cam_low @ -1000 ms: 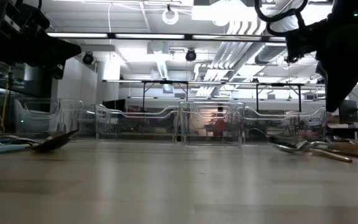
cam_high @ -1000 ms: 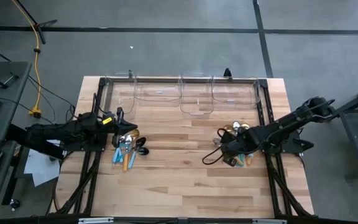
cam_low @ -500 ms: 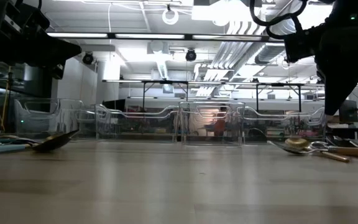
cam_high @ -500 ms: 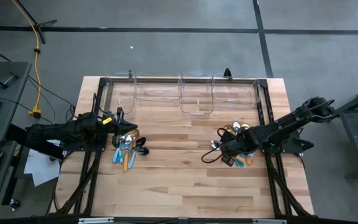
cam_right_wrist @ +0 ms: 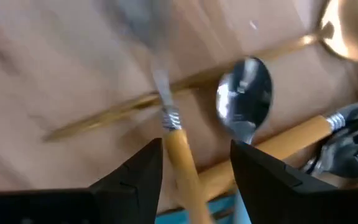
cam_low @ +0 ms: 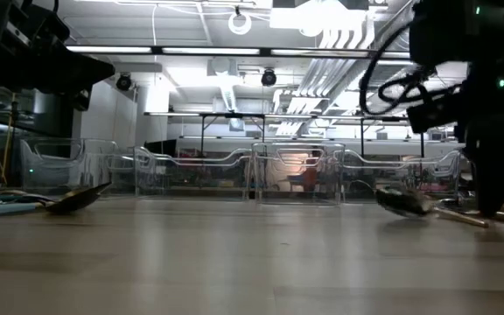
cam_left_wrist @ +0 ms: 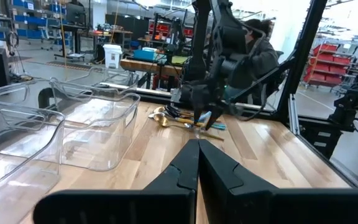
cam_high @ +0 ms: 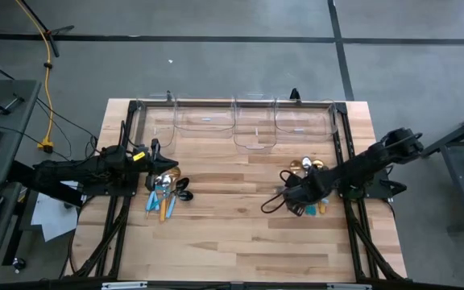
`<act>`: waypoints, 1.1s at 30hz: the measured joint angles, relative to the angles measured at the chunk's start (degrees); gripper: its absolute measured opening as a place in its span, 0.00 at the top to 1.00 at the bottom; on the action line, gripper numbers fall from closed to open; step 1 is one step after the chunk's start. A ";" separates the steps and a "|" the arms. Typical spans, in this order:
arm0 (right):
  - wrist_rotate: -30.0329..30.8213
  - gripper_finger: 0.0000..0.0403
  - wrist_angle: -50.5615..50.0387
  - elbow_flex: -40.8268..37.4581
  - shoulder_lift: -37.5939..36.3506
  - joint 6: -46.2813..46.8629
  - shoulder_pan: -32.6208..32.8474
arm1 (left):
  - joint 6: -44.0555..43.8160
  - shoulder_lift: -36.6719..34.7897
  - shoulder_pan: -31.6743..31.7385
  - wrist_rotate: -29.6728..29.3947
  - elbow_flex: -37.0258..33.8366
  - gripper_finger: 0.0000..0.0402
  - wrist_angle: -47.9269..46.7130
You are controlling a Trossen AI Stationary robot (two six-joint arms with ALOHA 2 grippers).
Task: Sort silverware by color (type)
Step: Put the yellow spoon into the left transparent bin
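The right gripper (cam_right_wrist: 194, 165), shut a second ago, is now partly open over an orange-handled piece (cam_right_wrist: 182, 155) near the table's (cam_high: 240, 242) right edge. A pickup seems imminent; nothing is held.

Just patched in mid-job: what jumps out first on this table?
Two heaps of silverware: one at the left, one at the right. The right tool sits low over the right heap, open around an orange-handled piece. A row of clear bins lines the far edge; the left tool waits shut by the left heap.
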 joint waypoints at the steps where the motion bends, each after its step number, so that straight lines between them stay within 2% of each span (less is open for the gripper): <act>1: 0.27 0.57 -0.01 -0.37 0.13 -0.03 -0.18 | 0.57 0.01 0.00 0.00 0.00 1.00 0.00; 15: -0.65 0.57 2.89 -0.55 0.36 -5.42 -0.55 | 2.62 0.02 -0.01 -0.20 0.00 1.00 0.22; 26: -2.12 0.57 3.14 -0.46 0.88 -16.23 -0.65 | 2.60 0.01 -0.01 -0.20 0.00 1.00 0.24; 29: -3.12 0.62 3.24 -0.46 0.90 -18.02 -0.87 | 2.59 0.00 -0.01 -0.19 -0.01 1.00 0.24; 33: -4.87 0.75 3.55 -0.46 0.92 -18.56 -2.16 | 2.62 0.00 0.00 -0.17 0.00 1.00 0.23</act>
